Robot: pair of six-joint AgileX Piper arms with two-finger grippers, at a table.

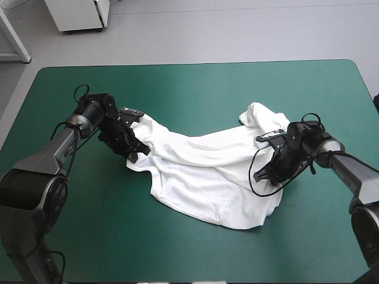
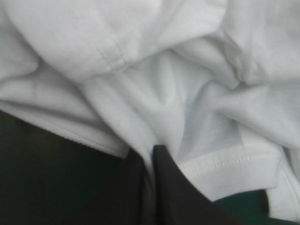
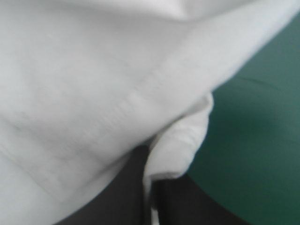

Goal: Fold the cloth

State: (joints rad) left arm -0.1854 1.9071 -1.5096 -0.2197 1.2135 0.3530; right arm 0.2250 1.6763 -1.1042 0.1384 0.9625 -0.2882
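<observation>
The white T-shirt [image 1: 207,171] lies crumpled and partly spread across the middle of the teal-green table. My left gripper [image 1: 135,155] sits at the shirt's left edge, shut on the T-shirt. In the left wrist view the black fingers [image 2: 171,187] meet in an arch with a hemmed fold of T-shirt [image 2: 154,93] pinched between them. My right gripper [image 1: 260,176] is at the shirt's right side, below a bunched sleeve. In the right wrist view its fingers [image 3: 131,187] pinch a rolled hem of the T-shirt [image 3: 93,84].
Bare teal-green cover [image 1: 177,89] stretches beyond the shirt toward the far edge, and more lies in front of it [image 1: 148,248]. A white cabinet [image 1: 80,15] stands on the floor past the table's far left corner.
</observation>
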